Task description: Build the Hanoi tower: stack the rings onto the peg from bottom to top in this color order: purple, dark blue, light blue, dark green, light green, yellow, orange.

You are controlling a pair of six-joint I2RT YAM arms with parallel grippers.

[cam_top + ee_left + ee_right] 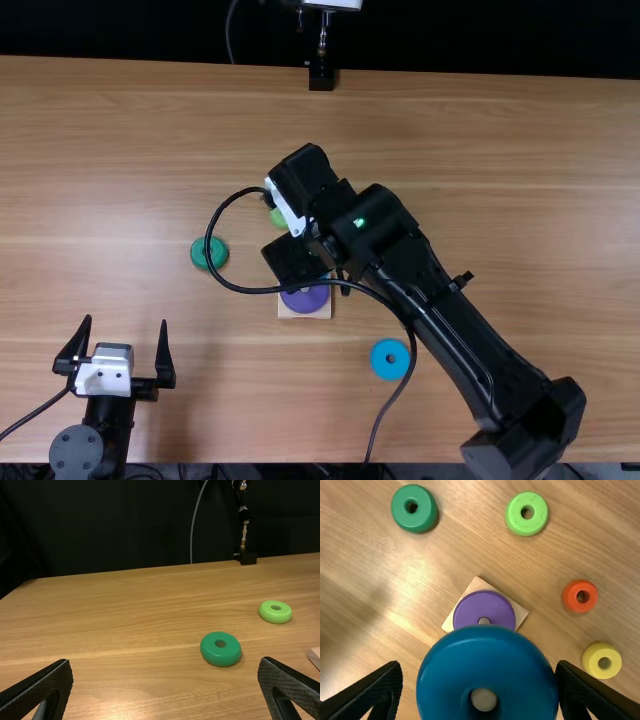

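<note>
"How's the right gripper [292, 258] sitting?"

"Fingers parted around the dark blue ring [487, 667], a gap on one side. The peg's tip [483, 700] shows through its hole; the purple ring [485, 602] sits on the base [519, 614]."

"And the left gripper [122, 324]?"

"Fingers wide apart, near the tabletop's [520, 200] near edge."

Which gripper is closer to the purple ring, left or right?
Right. The right gripper is above the purple ring, high over it; the left gripper is well off to its left in the top view.
</note>
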